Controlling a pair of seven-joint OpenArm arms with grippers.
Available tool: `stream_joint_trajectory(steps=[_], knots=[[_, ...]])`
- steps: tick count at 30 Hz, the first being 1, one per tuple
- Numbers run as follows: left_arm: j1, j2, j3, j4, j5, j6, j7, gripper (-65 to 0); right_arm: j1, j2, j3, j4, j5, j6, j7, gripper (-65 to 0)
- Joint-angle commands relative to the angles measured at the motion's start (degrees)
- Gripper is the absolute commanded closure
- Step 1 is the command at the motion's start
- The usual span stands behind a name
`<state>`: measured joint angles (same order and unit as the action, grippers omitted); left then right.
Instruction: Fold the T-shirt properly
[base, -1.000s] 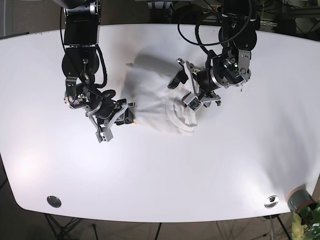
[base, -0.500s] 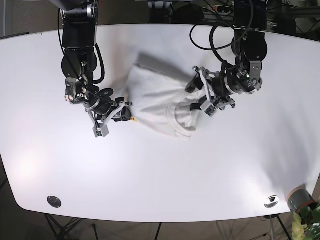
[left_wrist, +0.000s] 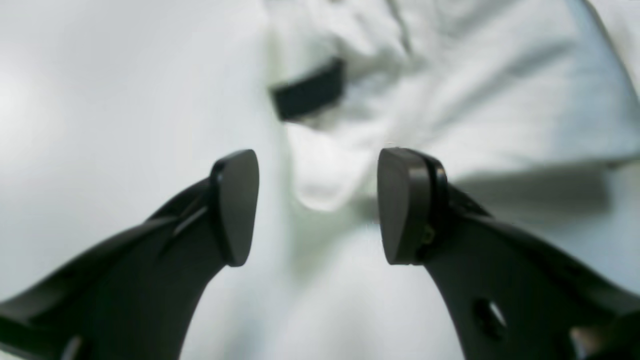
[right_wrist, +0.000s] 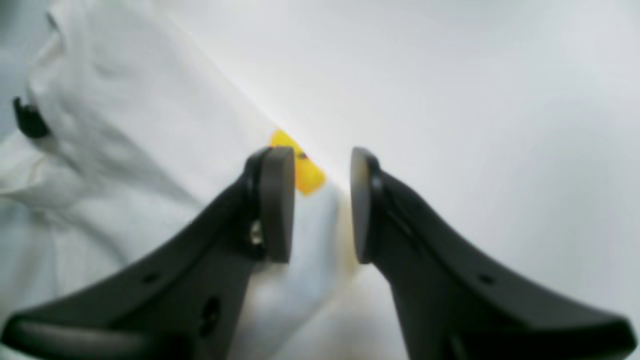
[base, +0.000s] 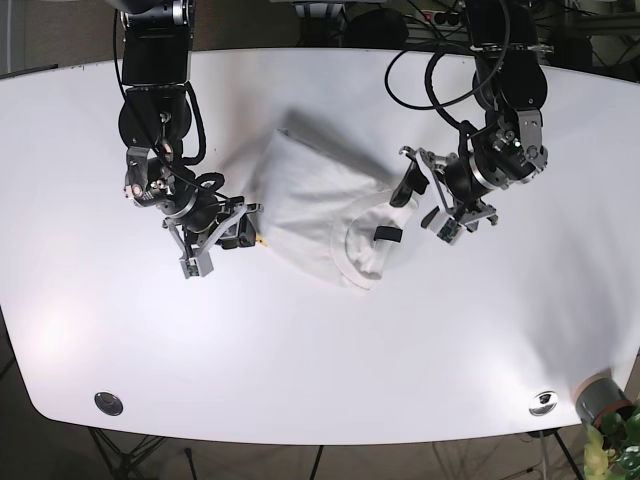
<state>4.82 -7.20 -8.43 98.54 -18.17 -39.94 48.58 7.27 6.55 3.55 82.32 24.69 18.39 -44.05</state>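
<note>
The white T-shirt (base: 310, 205) lies crumpled in the middle of the white table (base: 320, 340), its collar and black label (base: 388, 234) towards the right. My left gripper (base: 418, 196) is open just right of the collar. In the left wrist view (left_wrist: 317, 205) the jaws stand wide apart, with a lobe of the shirt (left_wrist: 325, 175) and the label (left_wrist: 310, 95) just beyond them. My right gripper (base: 247, 226) sits at the shirt's left corner. In the right wrist view (right_wrist: 320, 200) its jaws stand a little apart at the edge of the shirt (right_wrist: 312, 235) beside a yellow tag (right_wrist: 302, 175).
Two round metal discs (base: 108, 403) (base: 543, 403) sit near the table's front corners. A grey pot with a plant (base: 600, 400) stands off the front right corner. Cables hang behind the far edge.
My left gripper has moved right, off the shirt. My right gripper has stayed at the left corner, shifting slightly left.
</note>
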Motion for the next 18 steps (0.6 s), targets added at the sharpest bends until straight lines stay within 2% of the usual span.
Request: stream_joint_trajectory(steps=[1,3,9,13,14,18], knots=[[-0.03,-0.14,0.12,0.93,-0.68,-0.06,-0.88,-35.0,1.74,0.62,0.27,1.41,0.68,0.38,1.20,-17.3],[0.76,0.30,1.70,0.05,-0.60,-0.06,-0.97,-35.0,2.53,1.67,0.27,0.53,0.68,0.38,1.37,-17.3],[0.68,0.56,2.93,-4.34,-0.60,-0.06,-1.15,-35.0,5.61,2.20,0.27,-5.80,0.59,0.38,1.64,-17.3],[-1.87,1.00,2.93,-8.21,-0.68,-0.06,-1.15,-35.0,6.05,2.90,0.10,-9.58,-1.43,0.46,5.59,-17.3],[-2.75,1.53,2.76,-9.09,-0.68,-0.06,-1.15,-34.6,5.70,2.90,0.10,-10.54,-2.23,1.17,6.38,-17.3],[-5.57,1.80,0.91,-12.52,-0.68,-0.06,-1.15,-29.4,2.80,2.90,0.36,-9.84,-3.63,5.92,7.09,-17.3]])
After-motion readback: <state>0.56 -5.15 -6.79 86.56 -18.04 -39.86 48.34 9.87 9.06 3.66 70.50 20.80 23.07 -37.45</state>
